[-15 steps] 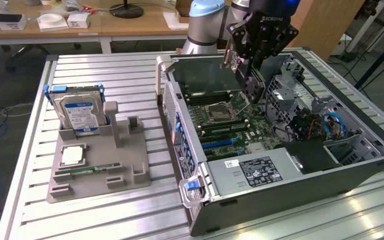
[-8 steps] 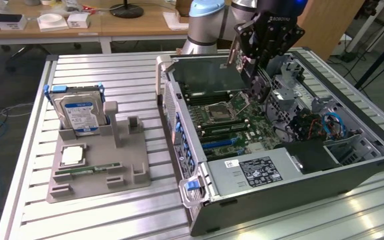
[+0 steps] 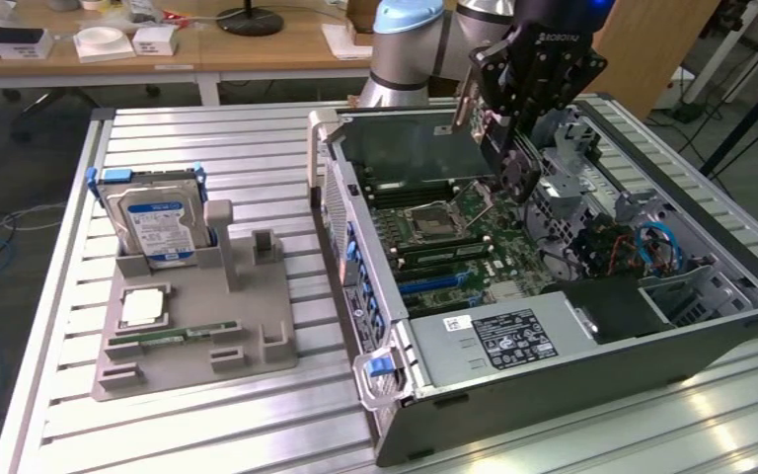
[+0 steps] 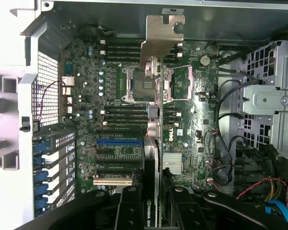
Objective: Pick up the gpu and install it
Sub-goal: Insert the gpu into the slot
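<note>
My gripper (image 3: pixel 504 138) is clenched on the gpu (image 3: pixel 413 148), which hangs on edge over the open computer case (image 3: pixel 590 380), above the motherboard (image 4: pixel 110 96) and, as far as I can judge, not touching it. In the wrist view my fingers (image 4: pixel 129 211) pinch the card's two faces. Its silver bracket (image 4: pixel 161 40) sits at the end toward the case wall nearest my own base. I judge the card light and stiff but fragile. It is a thin board with small parts that would not bear squeezing or twisting, and its faces could slip between smooth pads. The sound place to hold it is where I have it, across the thickness and away from the contact edge and the bracket. Inside the case a blue slot (image 4: pixel 117 142) lies just beside the card's line, and loose cables (image 3: pixel 643 247) crowd the drive side. The case stands on a slatted aluminium table (image 3: pixel 221 138). Beside the case a grey holder (image 3: pixel 194 336) carries a hard drive (image 3: pixel 155 222), and behind the case are wooden desks (image 3: pixel 248 54).
</note>
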`<state>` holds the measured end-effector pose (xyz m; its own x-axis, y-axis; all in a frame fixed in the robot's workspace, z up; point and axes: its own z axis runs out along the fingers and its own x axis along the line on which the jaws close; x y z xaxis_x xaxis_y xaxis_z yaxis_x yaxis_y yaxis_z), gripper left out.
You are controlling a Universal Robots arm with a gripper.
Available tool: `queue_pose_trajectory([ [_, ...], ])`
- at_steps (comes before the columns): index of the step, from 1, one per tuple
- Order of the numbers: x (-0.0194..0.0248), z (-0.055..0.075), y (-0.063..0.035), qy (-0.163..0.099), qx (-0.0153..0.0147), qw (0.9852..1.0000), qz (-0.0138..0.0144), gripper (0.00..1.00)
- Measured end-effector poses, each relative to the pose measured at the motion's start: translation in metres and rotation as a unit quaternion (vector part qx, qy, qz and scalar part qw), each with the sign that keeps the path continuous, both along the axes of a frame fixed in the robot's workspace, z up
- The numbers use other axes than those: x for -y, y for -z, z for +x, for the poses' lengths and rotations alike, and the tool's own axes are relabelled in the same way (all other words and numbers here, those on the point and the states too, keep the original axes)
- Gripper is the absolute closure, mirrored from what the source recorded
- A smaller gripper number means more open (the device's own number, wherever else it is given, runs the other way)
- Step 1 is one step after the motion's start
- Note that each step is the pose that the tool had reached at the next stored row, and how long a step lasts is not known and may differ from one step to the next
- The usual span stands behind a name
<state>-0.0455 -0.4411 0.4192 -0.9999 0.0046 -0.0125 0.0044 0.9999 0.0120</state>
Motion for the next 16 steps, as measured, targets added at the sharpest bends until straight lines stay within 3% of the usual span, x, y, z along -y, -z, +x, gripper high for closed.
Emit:
queue_pose_trajectory([
  [16, 0.0, 0.0, 0.0, -0.005, 0.0, 1.0, 0.0, 0.74],
])
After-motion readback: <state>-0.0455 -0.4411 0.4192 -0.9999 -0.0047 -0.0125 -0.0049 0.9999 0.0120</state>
